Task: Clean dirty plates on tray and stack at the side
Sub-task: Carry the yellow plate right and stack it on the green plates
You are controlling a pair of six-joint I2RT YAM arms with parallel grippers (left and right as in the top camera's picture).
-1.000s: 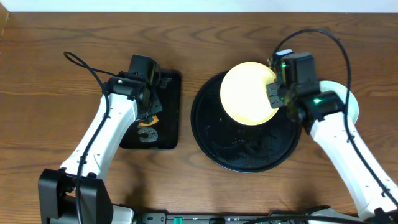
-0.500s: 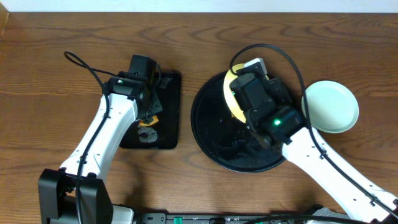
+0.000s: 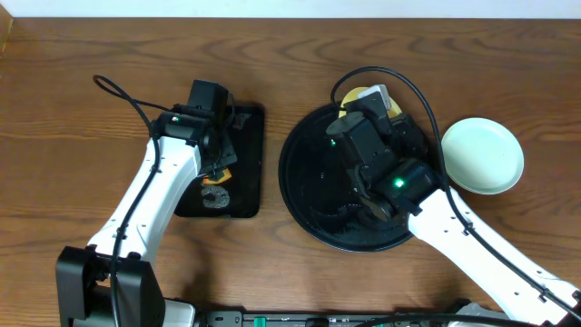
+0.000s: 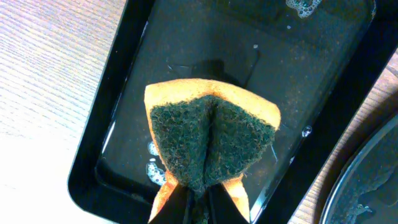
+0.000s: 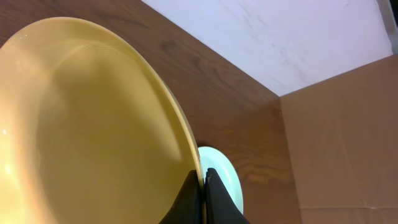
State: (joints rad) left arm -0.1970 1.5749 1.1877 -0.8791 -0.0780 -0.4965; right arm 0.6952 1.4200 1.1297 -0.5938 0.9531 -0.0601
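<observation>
**Item 1: yellow plate** (image 5: 93, 118). Pinched at its rim by the right jaws, which were closed tight on it. It was held over the far part of the round tray (image 3: 304, 195). Change noted: a second earlier it faced the overhead camera. Since then the wrist had rolled and the arm had swung across the tray, so the plate stood nearly on edge, mostly hidden under the arm. The face turned to the wrist camera showed no orange smear.

**Item 2: sponge** (image 4: 211, 140). Folded, green scrub side outward, and gripped at its lower end by the left jaws, closed on it. The rectangular tray (image 4: 311, 74), wet with suds, lay directly beneath those jaws. Position unchanged over the second.

**Item 3: mint plate** (image 3: 482, 155). Resting on the surface (image 3: 73, 73) to the right of the right jaws, just outside the round tray's rim.

**Assessment.** The turn probably presents the plate for wiping or draining. Sponge and plate were well apart, so scrubbing had not begun.
</observation>
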